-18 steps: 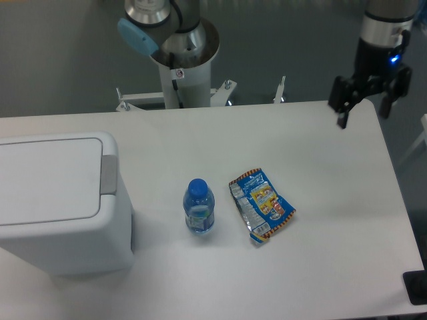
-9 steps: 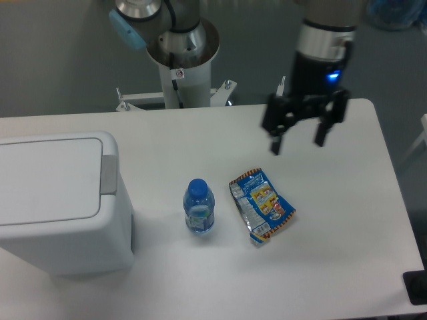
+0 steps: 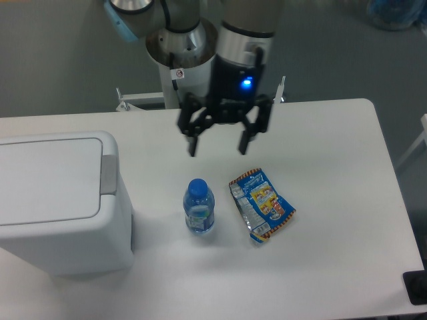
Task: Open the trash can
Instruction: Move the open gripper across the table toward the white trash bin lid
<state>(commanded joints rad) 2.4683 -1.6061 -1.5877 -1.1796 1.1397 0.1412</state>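
Now tool (image 3: 218, 146) hangs mid-table, fingers apart, gripping nothing; trash can (image 3: 60, 200) well left, lid closed.

Matt white plastic trash can (image 3: 57, 200) — glossy crinkled foil snack packet (image 3: 261, 206) — clear plastic bottle (image 3: 199, 207).

Clear water bottle (image 3: 199, 208) with blue cap, upright near mid table (image 3: 333, 200). Blue snack packet (image 3: 261, 205), crumpled, lies flat just beside it on its right, not touching. Dark object (image 3: 417, 288) at bottom-right corner.
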